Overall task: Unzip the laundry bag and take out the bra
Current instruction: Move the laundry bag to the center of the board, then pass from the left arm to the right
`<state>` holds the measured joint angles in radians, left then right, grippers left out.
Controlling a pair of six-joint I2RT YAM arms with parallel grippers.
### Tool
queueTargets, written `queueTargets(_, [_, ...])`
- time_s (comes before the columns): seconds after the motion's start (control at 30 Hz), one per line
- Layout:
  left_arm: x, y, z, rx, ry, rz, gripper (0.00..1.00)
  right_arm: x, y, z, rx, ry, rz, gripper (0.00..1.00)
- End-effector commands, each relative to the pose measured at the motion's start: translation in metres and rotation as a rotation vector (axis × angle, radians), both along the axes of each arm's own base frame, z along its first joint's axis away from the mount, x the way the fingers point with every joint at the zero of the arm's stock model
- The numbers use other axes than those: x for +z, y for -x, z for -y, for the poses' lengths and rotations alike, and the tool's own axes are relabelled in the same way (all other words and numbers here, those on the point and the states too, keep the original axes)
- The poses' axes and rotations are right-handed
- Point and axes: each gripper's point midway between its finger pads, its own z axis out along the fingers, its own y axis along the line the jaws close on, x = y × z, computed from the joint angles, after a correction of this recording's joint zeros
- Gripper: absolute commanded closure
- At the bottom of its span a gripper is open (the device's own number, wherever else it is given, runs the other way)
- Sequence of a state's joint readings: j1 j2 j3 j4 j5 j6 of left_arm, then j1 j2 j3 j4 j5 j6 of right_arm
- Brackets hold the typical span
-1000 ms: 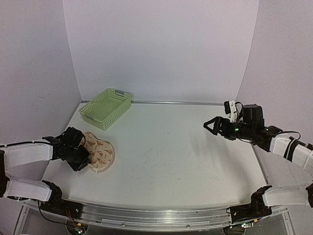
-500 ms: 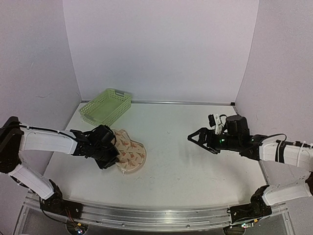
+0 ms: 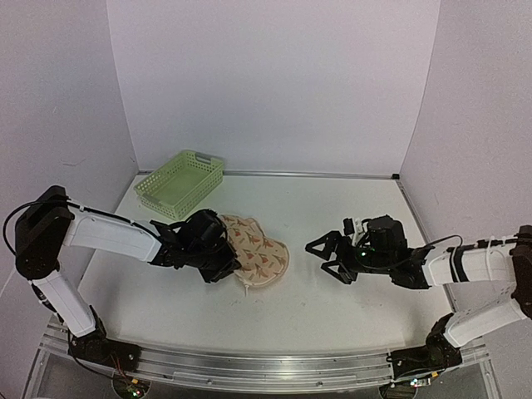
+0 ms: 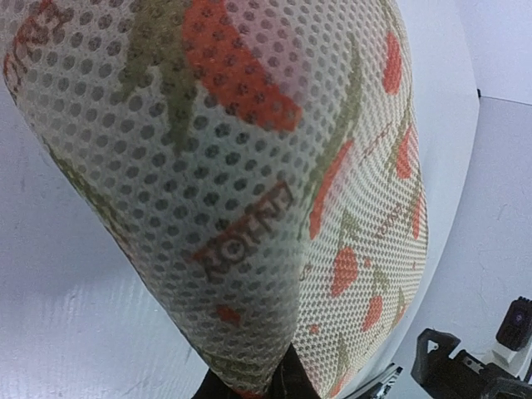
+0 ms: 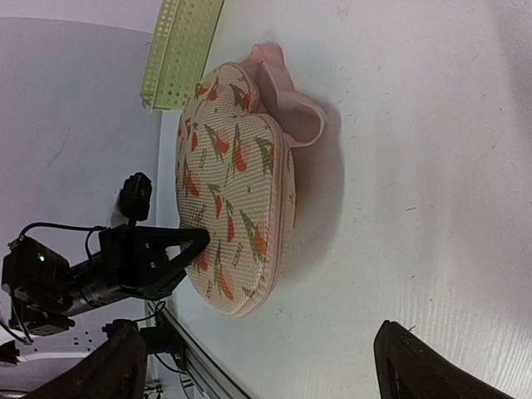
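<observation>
The laundry bag [image 3: 262,253] is a beige-pink mesh case with orange-red and green motifs. It lies closed near the table's middle, left of centre. My left gripper [image 3: 223,264] is shut on its near-left edge. In the left wrist view the bag [image 4: 249,166] fills much of the frame and the dark fingertips [image 4: 270,384] show, pinched on the fabric. My right gripper [image 3: 322,258] is open and empty, low over the table just right of the bag. The right wrist view shows the bag [image 5: 233,208], its pink zip edge, and the left gripper [image 5: 187,241] on it. The bra is hidden.
A light green lattice basket [image 3: 180,183] stands at the back left, also in the right wrist view [image 5: 179,50]. White walls close the table on three sides. The metal rail [image 3: 249,366] runs along the near edge.
My left gripper has dragged the laundry bag from the far left towards the table's middle. My right gripper has moved left and down, close to the bag.
</observation>
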<state>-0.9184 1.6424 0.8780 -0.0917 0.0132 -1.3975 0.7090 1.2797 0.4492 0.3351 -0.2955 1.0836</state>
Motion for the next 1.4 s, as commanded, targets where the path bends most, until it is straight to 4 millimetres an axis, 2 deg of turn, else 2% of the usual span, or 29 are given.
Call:
queueTargets(0.0, [0.049, -0.02, 0.045, -0.023, 0.205, 0.086, 1.0, 0.02, -0.011, -0.014, -0.057, -0.127, 0.007, 0.05])
queueTargets(0.13, [0.064, -0.022, 0.06, -0.054, 0.245, 0.105, 1.0, 0.018, -0.015, -0.029, -0.039, -0.135, -0.005, 0.09])
queueTargets(0.23, [0.073, -0.021, 0.068, -0.07, 0.268, 0.117, 1.0, 0.012, -0.017, -0.039, -0.032, -0.173, -0.031, 0.15])
queueTargets(0.43, [0.079, -0.017, 0.081, -0.102, 0.291, 0.121, 1.0, 0.022, -0.022, -0.064, 0.012, -0.218, -0.006, 0.21])
queueTargets(0.57, [0.077, -0.016, 0.083, -0.109, 0.293, 0.117, 1.0, 0.023, -0.025, -0.071, 0.019, -0.221, -0.004, 0.23])
queueTargets(0.8, [0.078, -0.016, 0.086, -0.118, 0.299, 0.119, 1.0, 0.021, -0.028, -0.076, 0.009, -0.238, -0.018, 0.34])
queueTargets(0.87, [0.077, -0.016, 0.086, -0.122, 0.299, 0.118, 1.0, 0.023, -0.029, -0.077, 0.01, -0.243, -0.017, 0.42])
queueTargets(1.07, [0.073, -0.014, 0.087, -0.13, 0.299, 0.108, 1.0, 0.026, -0.03, -0.079, 0.015, -0.247, -0.011, 0.77])
queueTargets(1.17, [0.075, -0.014, 0.087, -0.132, 0.301, 0.115, 1.0, 0.027, -0.029, -0.08, 0.023, -0.254, -0.013, 1.0])
queueTargets(1.3, [0.075, -0.014, 0.087, -0.136, 0.3, 0.118, 0.99, 0.034, -0.028, -0.08, 0.027, -0.267, 0.001, 1.0])
queueTargets(1.37, [0.075, -0.013, 0.084, -0.134, 0.298, 0.119, 0.89, 0.04, -0.027, -0.079, 0.03, -0.273, 0.017, 1.0])
